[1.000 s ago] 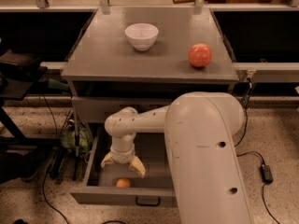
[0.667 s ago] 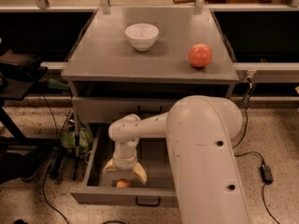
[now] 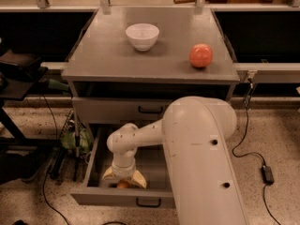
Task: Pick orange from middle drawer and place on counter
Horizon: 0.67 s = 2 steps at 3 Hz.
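The gripper [image 3: 124, 178] is hanging down inside the open middle drawer [image 3: 101, 197], at its near left part. Its pale fingers [image 3: 139, 181] are spread and released on either side of the orange [image 3: 123, 184], so nothing is being grasped yet. The orange is lying on the drawer floor just behind the near front wall, partly hidden by it. Being round and small, it is likely sitting loose, so one finger touching first risks nudging it out from between them. The front wall is crowding the near side, and a closing finger may be catching on it. On the way down, the arm is risking a knock against the closed upper drawer [image 3: 103, 110] above. On the bench [image 3: 108, 55], a white bowl [image 3: 142, 35] and a red fruit [image 3: 201, 55] are occupying the far and right parts, and a carelessly released orange may be rolling off.
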Motion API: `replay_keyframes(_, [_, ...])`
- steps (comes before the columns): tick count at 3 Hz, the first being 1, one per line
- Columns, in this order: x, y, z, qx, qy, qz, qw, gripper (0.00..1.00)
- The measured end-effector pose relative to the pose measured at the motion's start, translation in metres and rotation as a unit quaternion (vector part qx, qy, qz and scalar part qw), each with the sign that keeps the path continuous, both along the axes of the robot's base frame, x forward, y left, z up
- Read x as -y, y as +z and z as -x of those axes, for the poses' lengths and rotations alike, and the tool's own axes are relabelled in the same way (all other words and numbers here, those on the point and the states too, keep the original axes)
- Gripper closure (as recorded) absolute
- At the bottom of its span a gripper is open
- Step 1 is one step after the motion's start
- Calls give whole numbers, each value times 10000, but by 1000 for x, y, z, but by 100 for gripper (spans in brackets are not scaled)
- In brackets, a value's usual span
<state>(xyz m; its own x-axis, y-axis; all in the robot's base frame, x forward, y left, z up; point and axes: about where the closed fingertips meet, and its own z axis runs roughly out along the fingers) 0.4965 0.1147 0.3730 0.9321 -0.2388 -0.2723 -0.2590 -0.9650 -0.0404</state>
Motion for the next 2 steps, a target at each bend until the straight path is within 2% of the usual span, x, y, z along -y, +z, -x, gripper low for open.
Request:
replay_keyframes(1, [-5, -7, -2, 169, -123, 89, 9997, 0])
replay_keyframes(2, [-8, -14, -7, 304, -242, 152, 9991, 18])
